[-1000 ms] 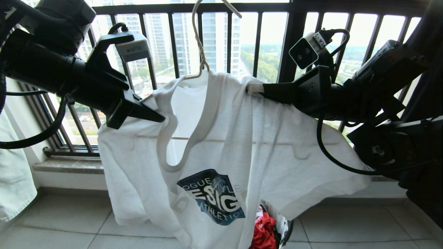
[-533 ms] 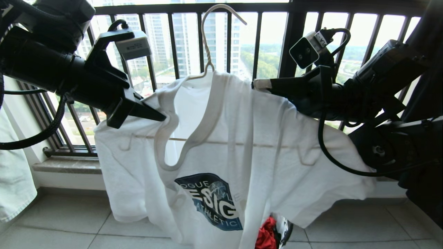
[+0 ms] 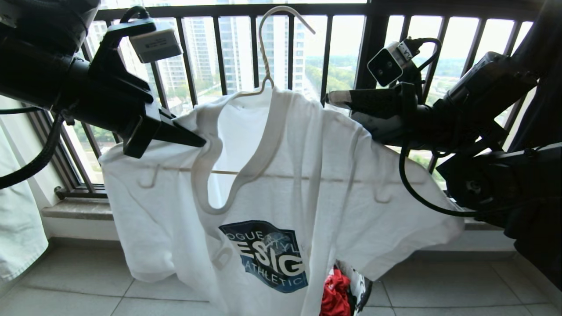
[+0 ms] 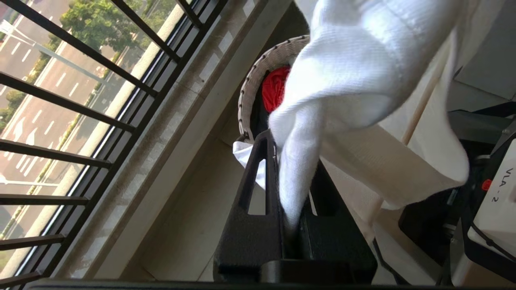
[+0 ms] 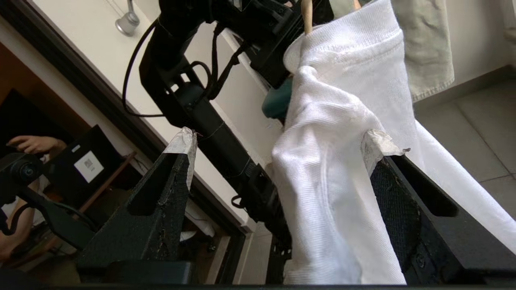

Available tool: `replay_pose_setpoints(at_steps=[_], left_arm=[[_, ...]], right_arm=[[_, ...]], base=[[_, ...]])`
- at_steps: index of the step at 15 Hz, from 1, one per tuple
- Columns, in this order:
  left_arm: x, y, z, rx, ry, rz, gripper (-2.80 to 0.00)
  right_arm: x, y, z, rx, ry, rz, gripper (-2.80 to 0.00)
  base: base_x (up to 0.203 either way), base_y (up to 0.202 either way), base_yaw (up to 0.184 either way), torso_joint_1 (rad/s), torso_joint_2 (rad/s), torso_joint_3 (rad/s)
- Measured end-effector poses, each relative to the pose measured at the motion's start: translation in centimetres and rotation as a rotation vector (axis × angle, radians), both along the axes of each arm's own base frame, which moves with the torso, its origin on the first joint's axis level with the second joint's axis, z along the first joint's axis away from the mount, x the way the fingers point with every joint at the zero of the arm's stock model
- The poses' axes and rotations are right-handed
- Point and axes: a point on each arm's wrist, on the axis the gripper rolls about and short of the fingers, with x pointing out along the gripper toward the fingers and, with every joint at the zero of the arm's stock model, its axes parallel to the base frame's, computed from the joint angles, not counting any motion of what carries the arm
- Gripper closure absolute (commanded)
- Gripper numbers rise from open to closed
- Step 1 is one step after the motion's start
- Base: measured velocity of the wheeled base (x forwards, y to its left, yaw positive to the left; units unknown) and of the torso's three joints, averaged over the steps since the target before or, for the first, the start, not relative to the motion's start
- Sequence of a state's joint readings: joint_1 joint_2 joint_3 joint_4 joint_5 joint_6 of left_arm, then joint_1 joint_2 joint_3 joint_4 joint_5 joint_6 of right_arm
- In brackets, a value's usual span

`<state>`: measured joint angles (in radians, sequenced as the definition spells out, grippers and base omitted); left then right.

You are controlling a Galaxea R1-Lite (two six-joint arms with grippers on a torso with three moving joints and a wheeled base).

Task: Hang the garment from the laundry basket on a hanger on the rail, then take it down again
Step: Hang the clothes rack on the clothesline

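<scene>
white garment (image 3: 281,184), blue logo (image 3: 268,254), cream hanger (image 3: 263,52)

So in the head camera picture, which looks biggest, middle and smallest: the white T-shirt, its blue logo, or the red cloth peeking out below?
1. White T-shirt, by far the largest.
2. Blue logo.
3. Red cloth, smallest, though it is partly hidden and farther from the camera.

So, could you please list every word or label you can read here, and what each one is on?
"OGUE", "ESIG", "ATHLETIC": blue logo on the white T-shirt, partly folded.
"VLA-2": white label on the robot, left wrist view.
Grey tag on the left wrist camera: too small to read.
</scene>
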<state>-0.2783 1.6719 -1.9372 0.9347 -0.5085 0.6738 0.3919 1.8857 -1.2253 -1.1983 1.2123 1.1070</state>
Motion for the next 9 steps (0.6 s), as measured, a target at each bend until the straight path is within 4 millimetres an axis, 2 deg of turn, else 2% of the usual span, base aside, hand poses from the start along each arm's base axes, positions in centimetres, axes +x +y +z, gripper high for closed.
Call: replay_pose_setpoints(at_steps=[9], left_arm=[[-2.4,0.3,1.2,-0.014,-0.043,-0.016,0.00]], right_arm=[[1.3,-1.1,0.1,0.013,-0.006,-0.058,-2.80]], base=[[0.000,0.000,0.000,0.000,0.00,0.000]])
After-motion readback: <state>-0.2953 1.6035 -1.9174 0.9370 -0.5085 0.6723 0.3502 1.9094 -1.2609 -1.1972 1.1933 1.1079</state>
